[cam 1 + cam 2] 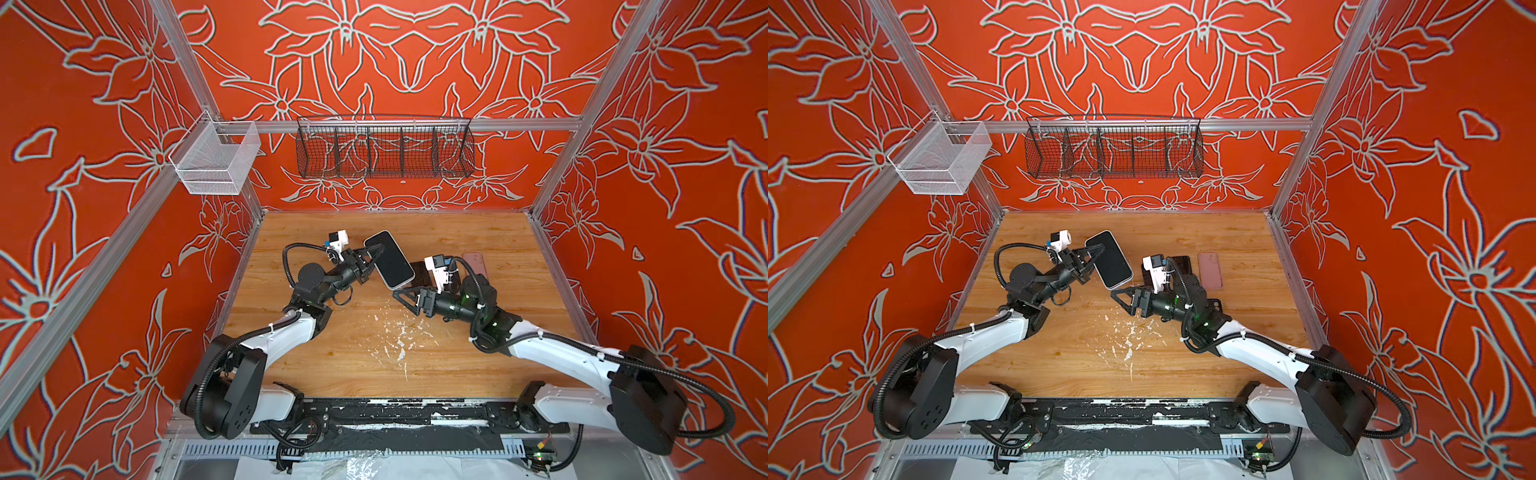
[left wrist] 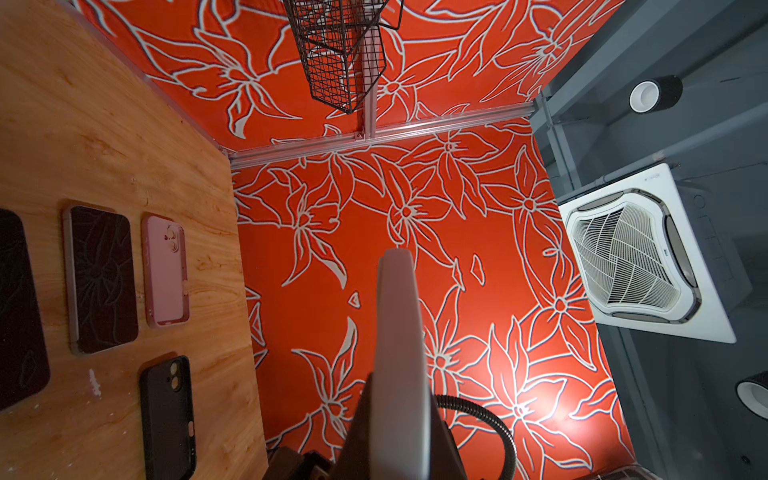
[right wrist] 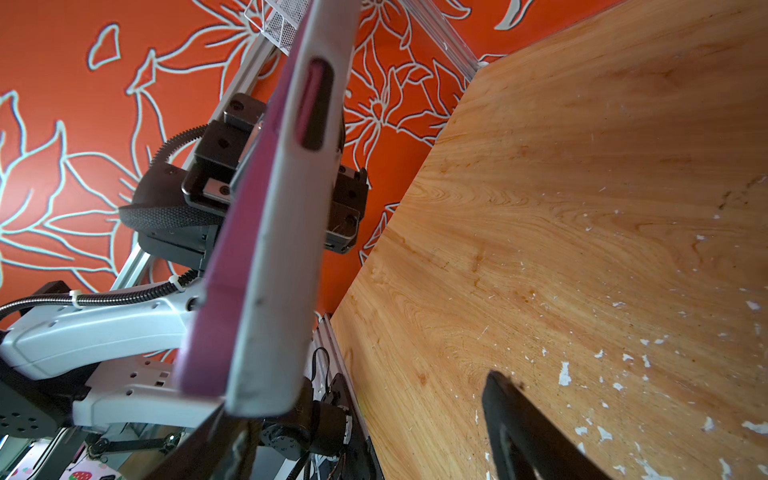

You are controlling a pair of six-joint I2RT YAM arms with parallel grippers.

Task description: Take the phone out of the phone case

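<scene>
While left fingers [image 1: 372, 249] clamp the phone [image 1: 389, 259] aloft, right fingers [image 1: 399, 295] spread wide, empty, close beside it

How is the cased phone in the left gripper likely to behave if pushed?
The cased phone is probably stiff: it juts from the left gripper without sagging. Gripped at one edge only, it may pivot. It looks glossy, so perhaps slippery.

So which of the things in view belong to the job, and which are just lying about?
In the job: cased phone, left gripper shut on it, right gripper open nearby.
Lying about: pink case, black case, bare phone, wire basket, mesh basket.
</scene>
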